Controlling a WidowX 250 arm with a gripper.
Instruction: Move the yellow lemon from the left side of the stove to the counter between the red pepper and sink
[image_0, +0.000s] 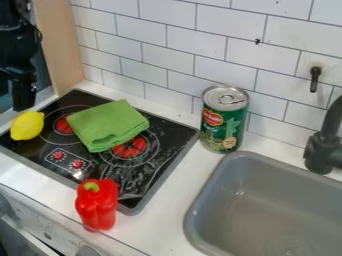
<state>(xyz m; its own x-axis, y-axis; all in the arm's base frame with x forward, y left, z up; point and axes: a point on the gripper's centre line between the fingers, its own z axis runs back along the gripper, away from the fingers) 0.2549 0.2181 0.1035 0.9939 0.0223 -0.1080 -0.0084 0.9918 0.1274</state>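
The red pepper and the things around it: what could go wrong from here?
The gripper hangs close to the lemon, so a bump might roll it. The red pepper stands near the front edge of the counter and could topple off if knocked. A shove might tip the can into the sink.

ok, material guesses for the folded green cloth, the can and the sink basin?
Folded green cloth: woven or microfiber fabric, matte; soft folded layers and rounded corners.
Can: metal, likely steel; shiny silvery lid with pull ring and rim, printed green label around the side.
Sink basin: gray, satin; smooth rounded corners and soft highlights suggest molded plastic, though coated metal is possible.
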